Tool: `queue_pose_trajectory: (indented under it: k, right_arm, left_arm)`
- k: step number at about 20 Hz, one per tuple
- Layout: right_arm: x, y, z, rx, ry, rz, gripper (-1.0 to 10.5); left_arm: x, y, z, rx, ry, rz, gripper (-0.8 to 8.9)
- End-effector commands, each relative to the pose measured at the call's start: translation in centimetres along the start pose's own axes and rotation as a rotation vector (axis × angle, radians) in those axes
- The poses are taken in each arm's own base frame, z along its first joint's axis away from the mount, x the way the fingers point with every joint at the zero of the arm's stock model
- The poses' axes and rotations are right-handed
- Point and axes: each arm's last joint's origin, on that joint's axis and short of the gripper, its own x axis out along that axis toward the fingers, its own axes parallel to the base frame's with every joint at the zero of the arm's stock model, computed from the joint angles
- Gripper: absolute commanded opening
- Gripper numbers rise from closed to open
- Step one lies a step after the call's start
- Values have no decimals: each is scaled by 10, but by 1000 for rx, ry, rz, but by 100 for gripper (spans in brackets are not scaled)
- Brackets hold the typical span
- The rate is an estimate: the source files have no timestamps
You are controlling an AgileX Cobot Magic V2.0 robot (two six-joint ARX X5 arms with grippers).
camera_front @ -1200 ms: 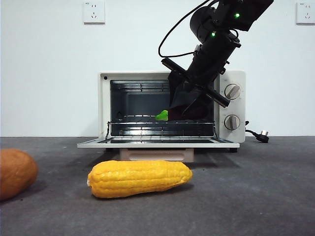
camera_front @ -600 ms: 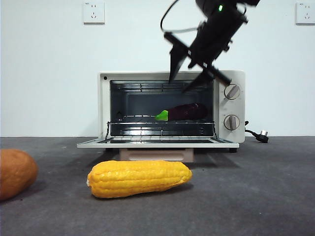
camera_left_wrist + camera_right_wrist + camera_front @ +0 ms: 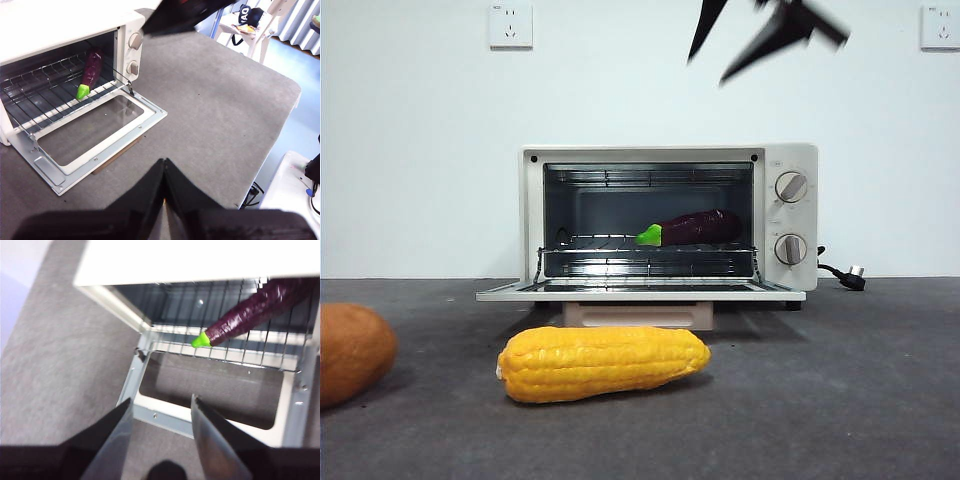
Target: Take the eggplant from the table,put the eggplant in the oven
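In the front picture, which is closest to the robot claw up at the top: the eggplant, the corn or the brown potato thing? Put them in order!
From the right gripper, high above the oven:
1. Eggplant, on the rack inside the oven.
2. Corn, on the table in front of the oven.
3. Potato-like thing, at the far side edge.

The dark grey table point(image 3: 860, 400) carries the oven point(image 3: 795, 205), 1 corn cob point(image 3: 604, 362) and a potato-like thing point(image 3: 353, 350).
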Motion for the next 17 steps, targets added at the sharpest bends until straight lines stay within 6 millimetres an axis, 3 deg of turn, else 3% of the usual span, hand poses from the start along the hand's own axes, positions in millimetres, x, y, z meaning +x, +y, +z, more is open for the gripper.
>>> queue_pose_trajectory:
  k: [1, 9, 17]
  right_arm:
    - [-26, 6, -2, -105, -31, 9, 198]
    - [-111, 16, -26, -227, -59, 15, 195]
    - [-179, 19, -60, -278, -98, -6, 193]
  left_arm:
    - [2, 1, -1, 15, 3, -5, -6]
    - [6, 5, 0, 17, 21, 26, -6]
    - [9, 7, 0, 12, 27, 24, -6]
